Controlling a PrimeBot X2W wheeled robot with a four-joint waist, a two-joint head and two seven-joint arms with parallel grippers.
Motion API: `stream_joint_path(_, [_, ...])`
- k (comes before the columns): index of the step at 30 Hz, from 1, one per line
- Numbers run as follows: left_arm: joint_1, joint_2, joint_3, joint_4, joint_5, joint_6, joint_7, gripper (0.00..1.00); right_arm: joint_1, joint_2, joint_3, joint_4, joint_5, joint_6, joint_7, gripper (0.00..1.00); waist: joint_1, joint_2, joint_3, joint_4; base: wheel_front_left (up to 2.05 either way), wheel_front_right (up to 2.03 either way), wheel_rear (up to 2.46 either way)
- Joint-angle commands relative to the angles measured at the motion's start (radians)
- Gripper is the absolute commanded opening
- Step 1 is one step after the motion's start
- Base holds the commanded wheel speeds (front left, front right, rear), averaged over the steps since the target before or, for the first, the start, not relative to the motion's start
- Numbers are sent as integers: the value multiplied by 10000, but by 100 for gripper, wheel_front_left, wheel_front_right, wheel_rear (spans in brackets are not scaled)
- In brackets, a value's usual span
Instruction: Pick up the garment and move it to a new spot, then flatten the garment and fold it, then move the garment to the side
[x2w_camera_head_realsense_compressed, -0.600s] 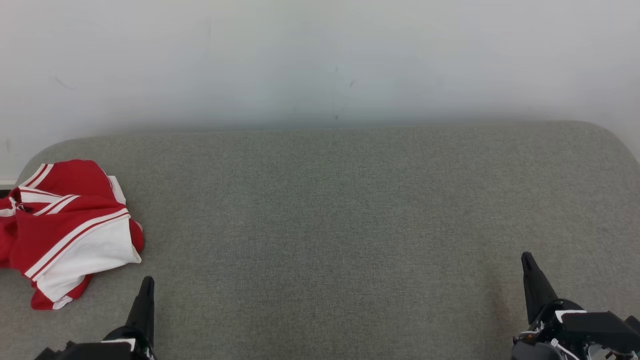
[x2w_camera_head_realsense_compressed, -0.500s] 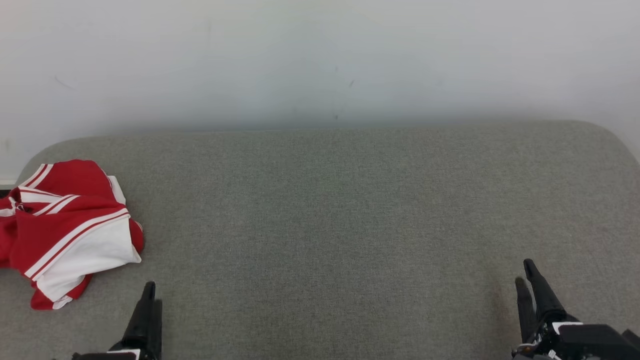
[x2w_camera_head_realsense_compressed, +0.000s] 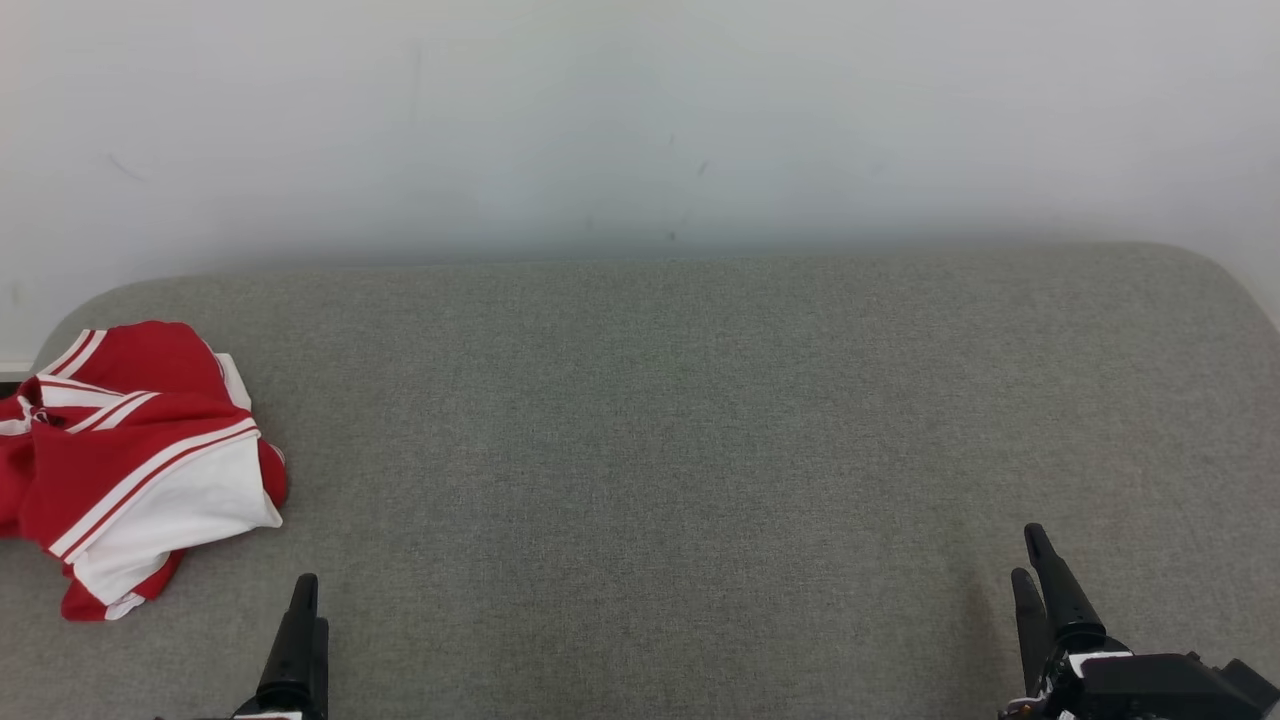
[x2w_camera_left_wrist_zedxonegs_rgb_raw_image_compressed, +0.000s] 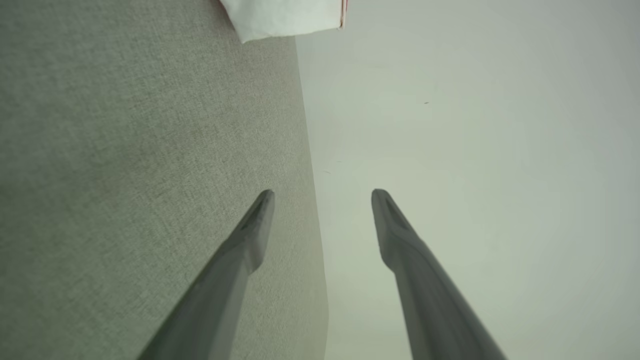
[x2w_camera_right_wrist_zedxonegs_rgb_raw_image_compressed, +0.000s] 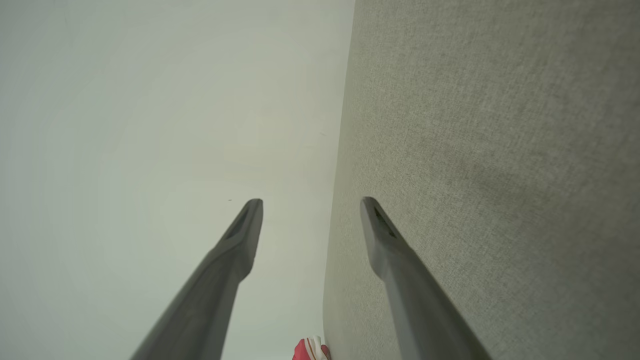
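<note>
1. The bunched red-and-white striped cloth garment (x2w_camera_head_realsense_compressed: 140, 460) lies at the far left edge of the grey woven fabric surface (x2w_camera_head_realsense_compressed: 660, 450), well apart from both grippers.
2. The left gripper (x2w_camera_head_realsense_compressed: 310, 600) and right gripper (x2w_camera_head_realsense_compressed: 1026, 552) rest spread wide and empty near the front edge, probably parked clear of the working area.
3. Against the earlier frame, both grippers sit slightly lower; the garment is unmoved.
</note>
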Motion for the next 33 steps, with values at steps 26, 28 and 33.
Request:
stream_joint_path(26, [277,67,-333,-603,5759,341,-1113,100,42,-27,664,-140,-5353,30,-1109,100,0,0,-9,81,0,0,0])
stream_joint_path(28, [326,69,-389,-673,6174,383,-1184,100,64,-27,718,-98,-5770,31,-1180,100,0,0,-10,86,0,0,0])
stream_joint_path(33, [447,74,-530,-828,7166,430,-1351,100,108,-29,863,20,-6740,33,-1347,100,0,0,-8,96,0,0,0])
